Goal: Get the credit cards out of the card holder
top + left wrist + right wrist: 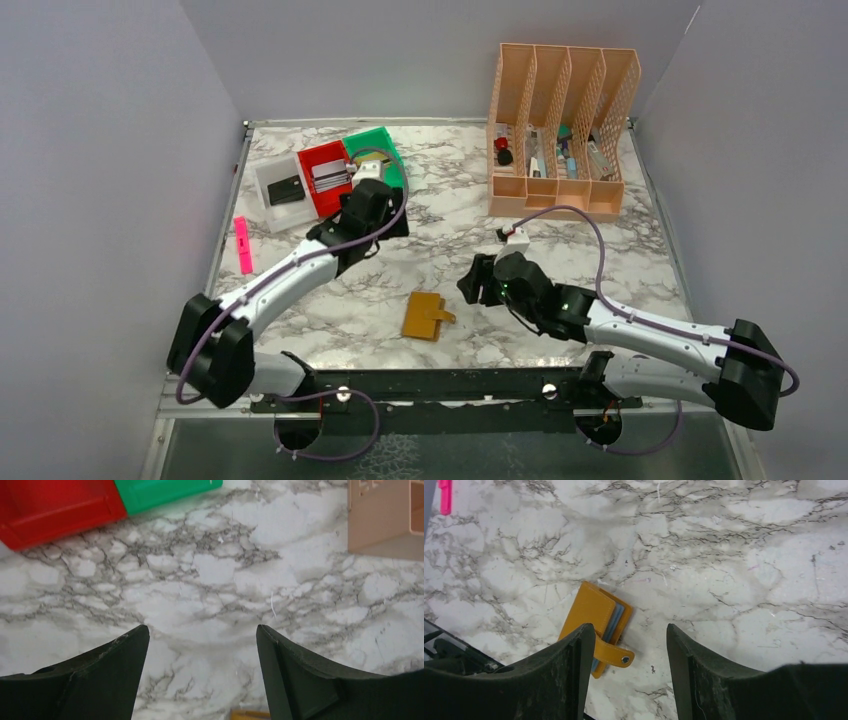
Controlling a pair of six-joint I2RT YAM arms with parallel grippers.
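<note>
The card holder [425,316] is a flat tan-brown wallet lying closed on the marble table near the front middle, its snap tab sticking out to the right. In the right wrist view the card holder [596,610] shows pale blue edges between its covers, and the tab lies just beside my left finger. My right gripper [478,282] [630,626] hovers open just right of it, touching nothing. My left gripper [375,215] [201,627] stands open over bare marble next to the bins, with nothing between its fingers. Grey cards [328,175] lie in the red bin.
A white bin [262,178] with a dark item, a red bin [312,198] [55,510] and a green bin [385,140] [160,490] stand at the back left. A peach mesh organiser [560,130] stands back right. A pink marker [243,245] lies at the left edge.
</note>
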